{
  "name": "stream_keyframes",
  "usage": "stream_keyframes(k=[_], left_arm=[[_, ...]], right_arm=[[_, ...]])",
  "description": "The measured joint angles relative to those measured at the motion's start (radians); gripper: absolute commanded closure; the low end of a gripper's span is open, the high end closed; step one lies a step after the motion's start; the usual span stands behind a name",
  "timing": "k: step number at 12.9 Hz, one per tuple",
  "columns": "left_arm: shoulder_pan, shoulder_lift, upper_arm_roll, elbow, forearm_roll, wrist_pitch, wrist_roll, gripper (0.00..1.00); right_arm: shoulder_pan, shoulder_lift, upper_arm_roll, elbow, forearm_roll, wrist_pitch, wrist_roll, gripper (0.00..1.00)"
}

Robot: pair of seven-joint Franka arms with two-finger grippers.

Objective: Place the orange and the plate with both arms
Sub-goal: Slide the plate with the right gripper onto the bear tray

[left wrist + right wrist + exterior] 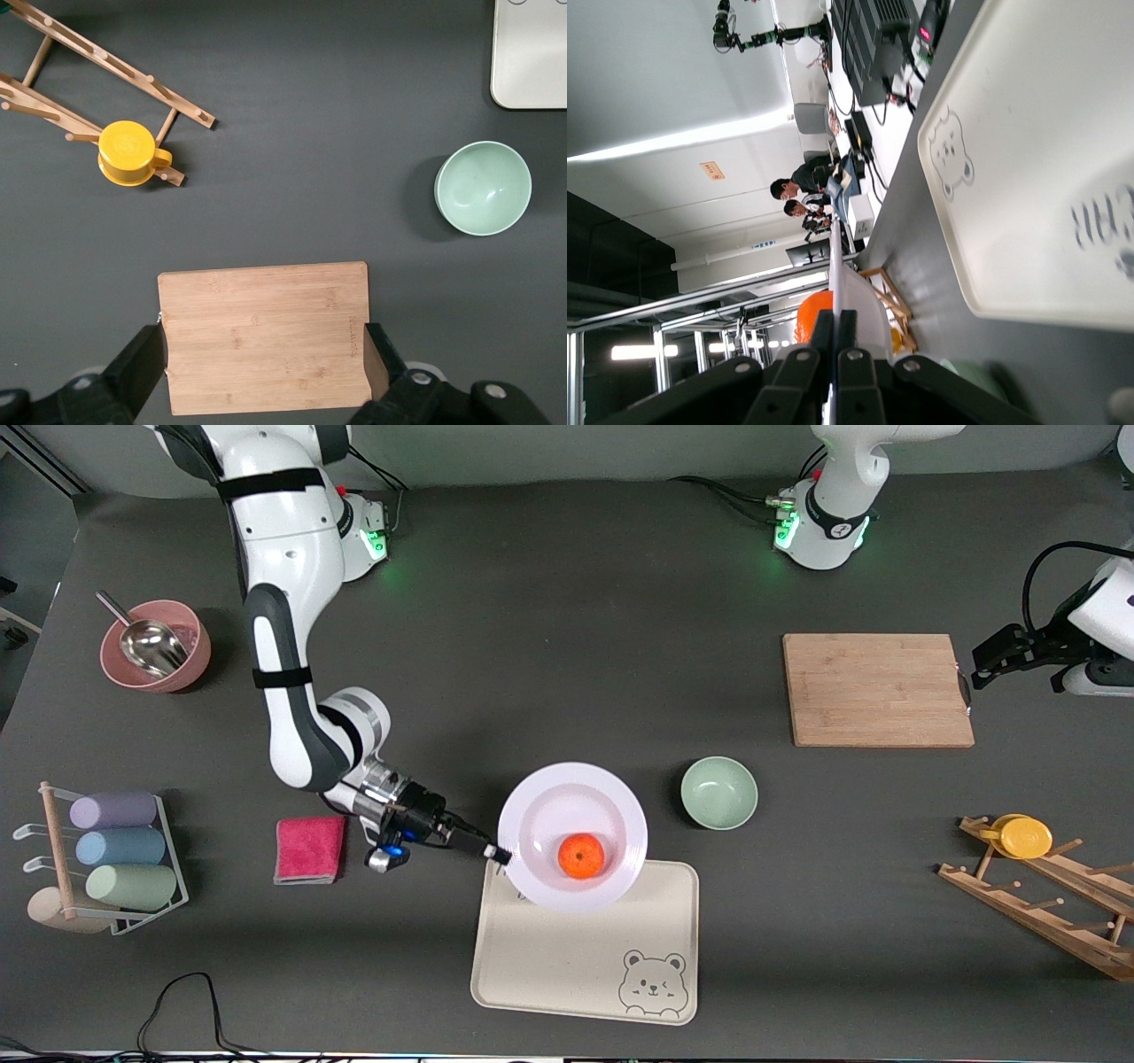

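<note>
The pale lavender-white plate (571, 815) carries the orange (582, 856) in its sunken centre. The plate overlaps the edge of the cream bear tray (567, 965) that lies farthest from the front camera. My right gripper (499, 854) is shut on the plate's rim at the side toward the right arm's end. In the right wrist view the gripper (834, 323) pinches the plate (855, 297) edge-on, and the orange (813, 314) shows beside it. My left gripper (977, 668) is open and empty over the wooden cutting board (877, 689), as the left wrist view (266, 363) also shows.
A mint-green bowl (718, 792) sits beside the plate, toward the left arm's end. A wooden rack with a yellow cup (1023, 836) stands at that end. A pink cloth (309, 849), a cup rack (115, 850) and a pink bowl with a scoop (155, 646) are at the right arm's end.
</note>
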Motion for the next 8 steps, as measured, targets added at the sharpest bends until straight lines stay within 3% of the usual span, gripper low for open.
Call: stream_keyframes(k=[3,8], left_arm=[[0.0,0.0,0.0,-0.002,0.0,0.0,0.0,0.0],[0.0,0.0,0.001,-0.003,0.0,0.0,0.0,0.0]], right_arm=[[-0.014,0.138,0.001,0.188,-0.001,0.041,0.05,1.0],[-0.074,0.337,0.001,0.407,-0.033,0.045,0.08,1.0]])
